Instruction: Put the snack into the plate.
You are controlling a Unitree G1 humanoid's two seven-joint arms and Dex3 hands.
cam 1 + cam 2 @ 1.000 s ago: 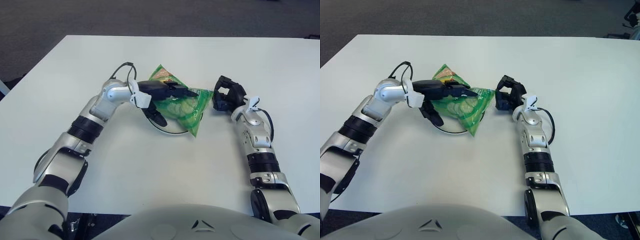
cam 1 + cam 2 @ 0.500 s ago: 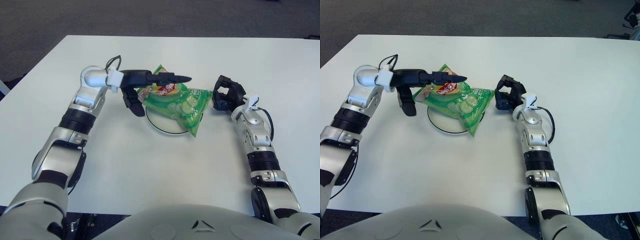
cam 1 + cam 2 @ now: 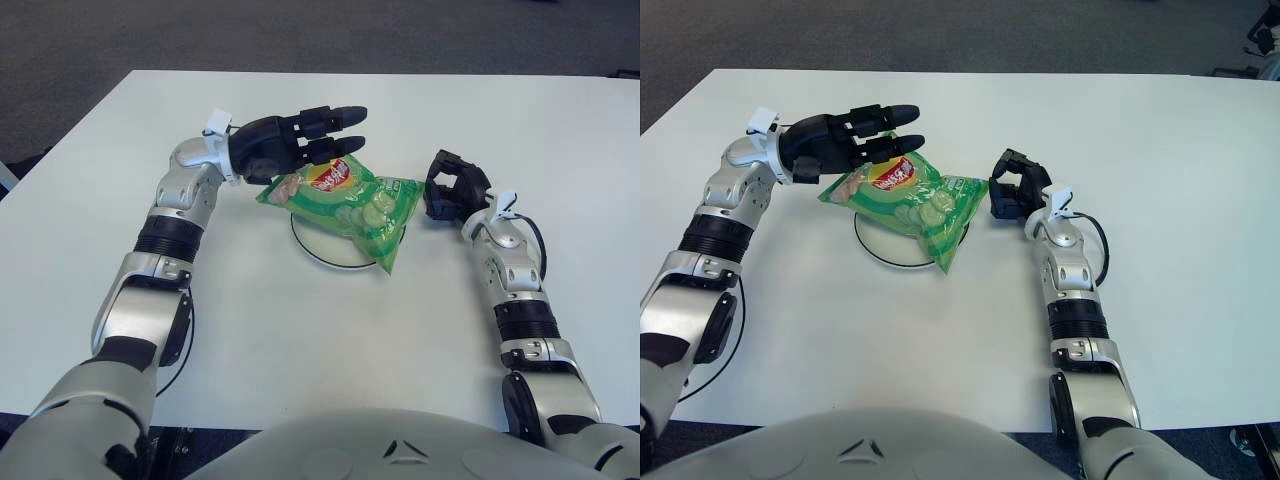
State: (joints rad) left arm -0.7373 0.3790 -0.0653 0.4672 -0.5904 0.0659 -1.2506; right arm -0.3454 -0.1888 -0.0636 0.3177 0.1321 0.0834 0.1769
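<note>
Snack (image 3: 352, 204) on plate (image 3: 318, 247) — left robot hand (image 3: 290, 144) above

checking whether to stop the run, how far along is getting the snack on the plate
Nearly done. The green snack bag lies across the white plate, its right end hanging over the rim. The left hand shows above the bag's upper left end, fingers spread, holding nothing. The right hand shows beside the bag's right end. Left: pulling the arms away.
</note>
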